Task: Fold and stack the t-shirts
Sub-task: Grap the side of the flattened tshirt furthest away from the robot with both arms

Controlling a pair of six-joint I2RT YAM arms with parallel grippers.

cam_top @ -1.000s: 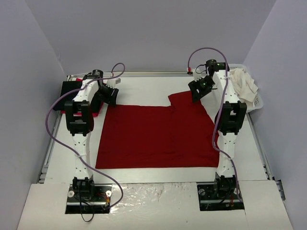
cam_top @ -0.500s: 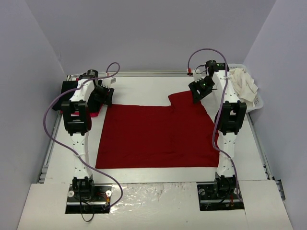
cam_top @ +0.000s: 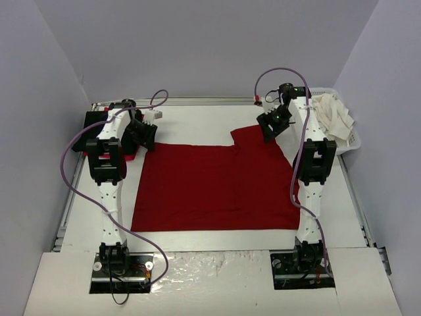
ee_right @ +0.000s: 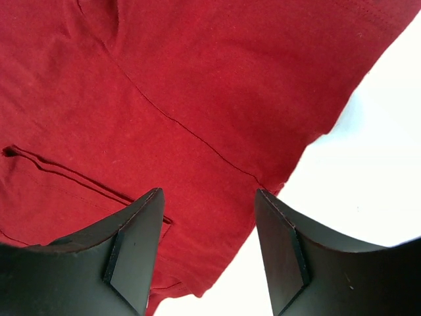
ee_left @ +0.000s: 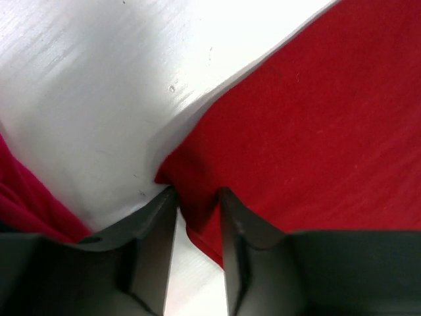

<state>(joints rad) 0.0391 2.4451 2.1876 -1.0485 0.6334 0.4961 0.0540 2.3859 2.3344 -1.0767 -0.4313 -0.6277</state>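
A dark red t-shirt (cam_top: 210, 187) lies spread flat on the white table. My left gripper (cam_top: 146, 136) is at its far left corner. In the left wrist view the fingers (ee_left: 197, 195) stand close together on either side of that corner (ee_left: 191, 181), with a narrow gap and bare table showing between them. My right gripper (cam_top: 272, 126) hovers open over the shirt's far right sleeve (ee_right: 197, 105), with its edge just under the right finger. A cream-white shirt (cam_top: 334, 116) lies in the basket. Folded black and bright red shirts (cam_top: 97, 126) lie at the far left.
A white lattice basket (cam_top: 355, 139) stands at the far right edge. Purple cables loop over both arms. The enclosure walls stand close on the left, right and back. The table's back rail (cam_top: 197, 101) runs behind the grippers.
My left gripper stayed at the shirt's far left corner. My right gripper barely moved. The shirt lies as before.
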